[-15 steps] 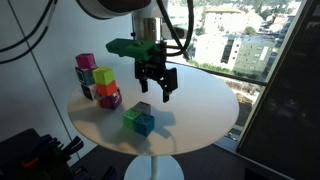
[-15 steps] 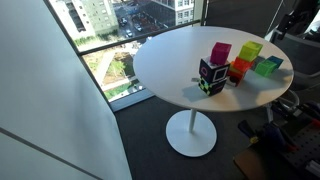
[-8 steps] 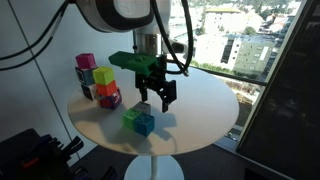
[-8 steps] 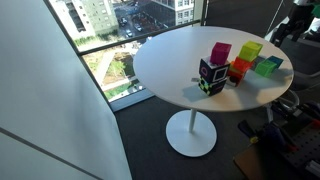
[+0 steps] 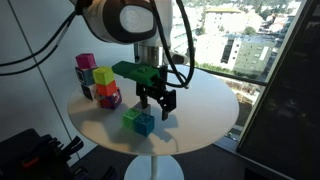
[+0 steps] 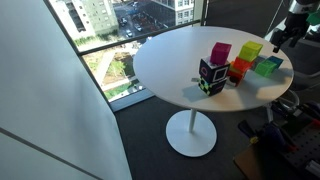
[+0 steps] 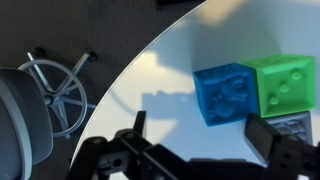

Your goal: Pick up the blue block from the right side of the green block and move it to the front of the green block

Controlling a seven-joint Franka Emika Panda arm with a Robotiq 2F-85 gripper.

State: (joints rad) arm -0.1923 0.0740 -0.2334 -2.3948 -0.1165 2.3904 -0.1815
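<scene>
The teal-blue block [image 5: 146,124] sits on the white round table [image 5: 200,110], touching the lime-green block [image 5: 131,118]. In the wrist view the blue block [image 7: 228,93] lies beside the green block [image 7: 283,82], near the table's curved edge. My gripper [image 5: 160,104] hangs open and empty just above and behind the blue block. In the wrist view the gripper [image 7: 200,135] has one finger [image 7: 138,126] on bare table and the other [image 7: 264,136] just below the blue block's corner. The green block also shows in an exterior view [image 6: 268,66].
A cluster of pink, green, orange and magenta cubes [image 5: 96,80] stands on the table near the blocks. A dark grey cube [image 7: 292,124] lies against the green block. A spoked metal ring [image 7: 60,85] is on the floor beyond the table edge. Windows are on one side of the table.
My gripper has come down and slightly toward the blue and green blocks, still open. The blocks have not moved.
</scene>
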